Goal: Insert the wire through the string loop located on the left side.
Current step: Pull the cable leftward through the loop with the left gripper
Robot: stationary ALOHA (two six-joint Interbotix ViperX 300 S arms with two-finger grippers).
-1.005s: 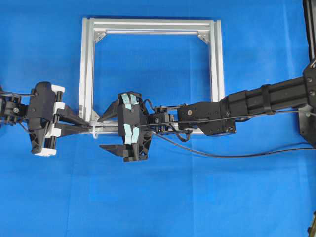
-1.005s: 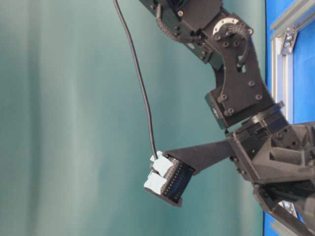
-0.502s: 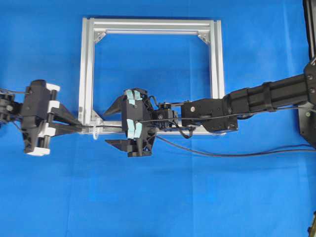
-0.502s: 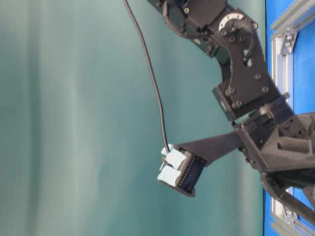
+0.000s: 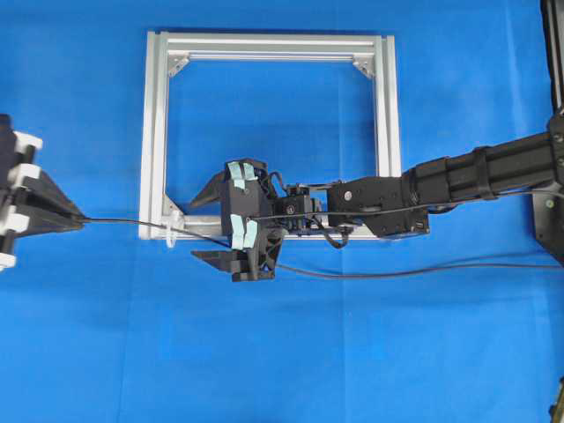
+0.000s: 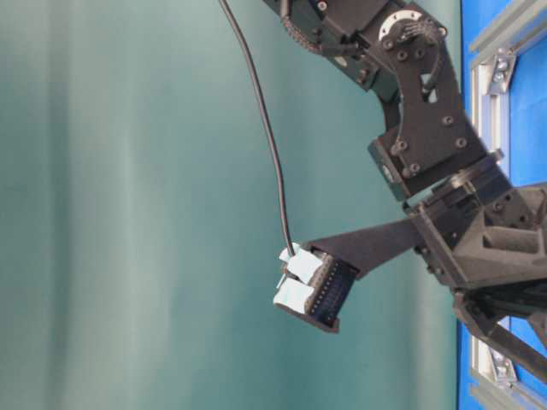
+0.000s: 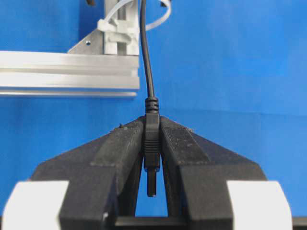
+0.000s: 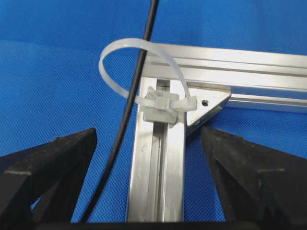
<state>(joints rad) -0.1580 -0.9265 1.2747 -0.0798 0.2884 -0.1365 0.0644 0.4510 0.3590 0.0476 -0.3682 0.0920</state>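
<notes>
Clearly the wire [image 5: 123, 222] passes through the string loop [image 5: 170, 234] at the lower left corner of the silver frame [image 5: 152, 123], which lies on the blue table [image 5: 282, 352]. In the right wrist view the black line runs through the pale arch of the loop [image 8: 139, 62], whose white fastener sits on the frame's bar beside a grey corner bracket [image 8: 211, 103].

On the left edge of the overhead view, the left claw [image 5: 75, 222] is clamped tight on the plug end of the wire. Its wrist view shows the plug [image 7: 151, 143] pinched upright between the two black fingers [image 7: 120, 153], the metal tip poking down into the gap behind them, and the cable rising from the grip toward the loop [image 7: 160, 17] and the frame's corner. The wire stretches nearly straight from this claw across the table to the loop, crossing over the frame's left side.

The right claw [image 5: 207, 227] hovers over the frame's lower bar, just right of the loop, with its jaws spread wide and nothing between them. The wire passes under it and trails off toward the right edge of the table.
</notes>
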